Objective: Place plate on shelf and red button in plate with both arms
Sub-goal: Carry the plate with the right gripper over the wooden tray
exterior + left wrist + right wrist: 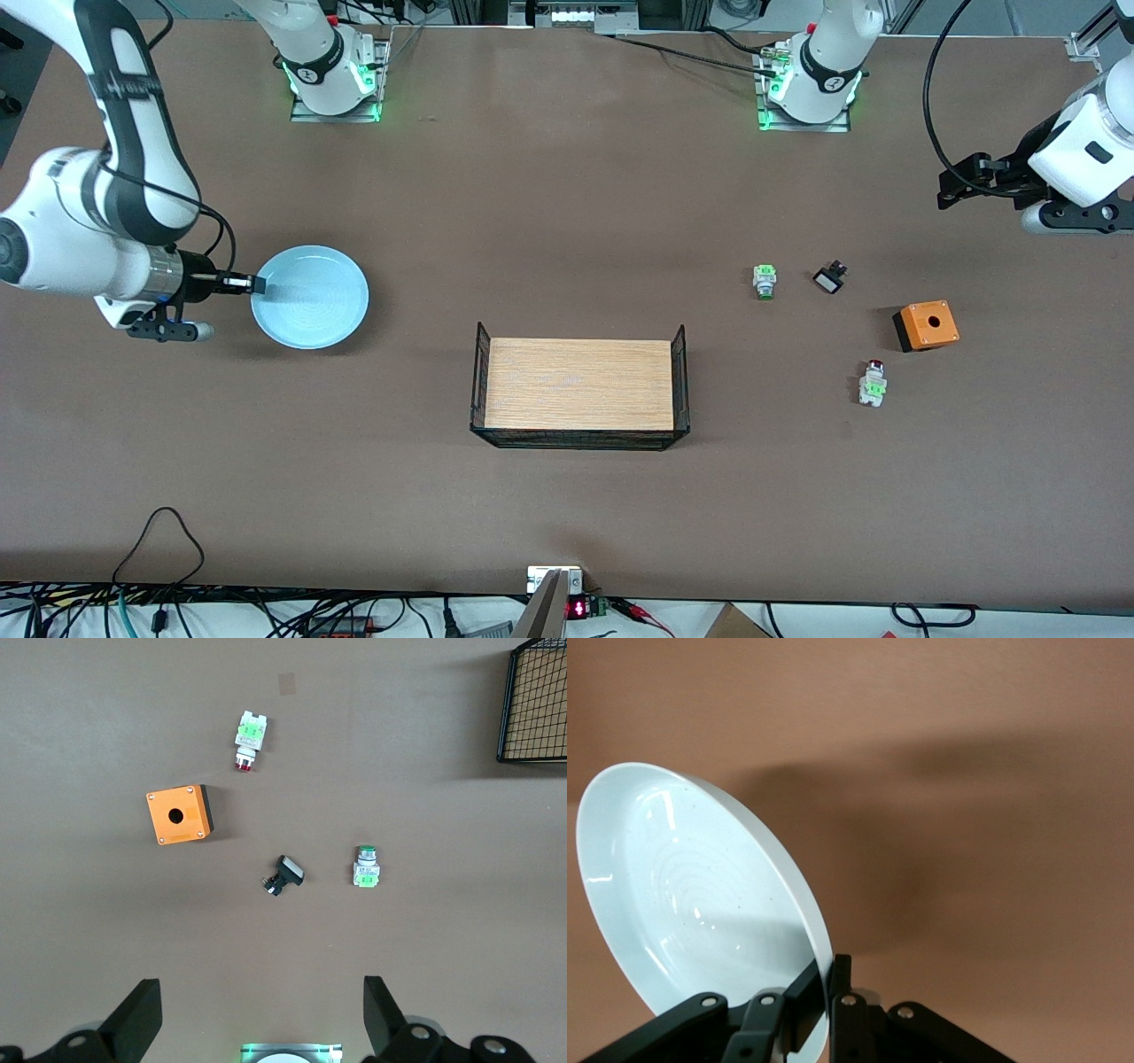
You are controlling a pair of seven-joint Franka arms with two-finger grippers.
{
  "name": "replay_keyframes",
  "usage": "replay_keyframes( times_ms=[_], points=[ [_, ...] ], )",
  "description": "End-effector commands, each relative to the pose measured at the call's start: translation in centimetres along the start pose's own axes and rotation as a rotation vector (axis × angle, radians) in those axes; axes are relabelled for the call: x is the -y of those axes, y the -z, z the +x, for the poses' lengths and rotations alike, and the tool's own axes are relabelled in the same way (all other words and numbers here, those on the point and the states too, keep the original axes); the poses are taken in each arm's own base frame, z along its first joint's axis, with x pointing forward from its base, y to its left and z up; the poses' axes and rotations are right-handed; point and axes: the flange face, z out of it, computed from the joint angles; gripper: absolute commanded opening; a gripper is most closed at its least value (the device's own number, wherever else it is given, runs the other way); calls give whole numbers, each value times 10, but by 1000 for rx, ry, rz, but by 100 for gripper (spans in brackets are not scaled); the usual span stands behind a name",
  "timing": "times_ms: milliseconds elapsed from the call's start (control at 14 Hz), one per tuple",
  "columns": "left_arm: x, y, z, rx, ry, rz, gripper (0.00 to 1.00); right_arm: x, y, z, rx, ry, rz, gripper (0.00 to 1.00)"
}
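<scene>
At the table's right-arm end I see the right gripper (257, 284) clamped on the plate (310, 297) rim. Left gripper (261, 1014) hangs spread wide over the left-arm end; red button (873, 384) lies near the orange box (926, 325).

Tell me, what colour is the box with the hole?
Orange box, with black sides; clearest in the left wrist view.

I see a wire-sided wooden tray (580, 384) mid-table, and toward the left arm's end a green-capped switch (765, 281), a black switch (829, 279) and an orange box (927, 325).
</scene>
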Motion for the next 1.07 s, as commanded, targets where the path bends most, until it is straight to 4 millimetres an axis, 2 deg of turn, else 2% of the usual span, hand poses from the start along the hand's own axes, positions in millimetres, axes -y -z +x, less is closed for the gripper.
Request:
replay_keyframes(
  times_ms=[0, 286, 571, 786, 857, 1000],
  points=[
    [3, 6, 3, 0, -21, 23, 100, 44, 33, -14, -8, -52, 17, 0],
    [3, 5, 4, 1, -21, 23, 100, 105, 79, -40, -44, -167, 150, 0],
    [3, 5, 4, 1, -21, 23, 100, 170, 116, -56, -63, -277, 176, 0],
    [3, 5, 4, 1, -21, 23, 100, 211, 124, -64, -53, -368, 235, 0],
    [3, 5, 4, 1, -21, 23, 100, 219, 126, -66, -54, -392, 243, 0],
    [3, 6, 3, 0, -21, 23, 100, 242, 121, -69, -60, -445, 261, 0]
  ],
)
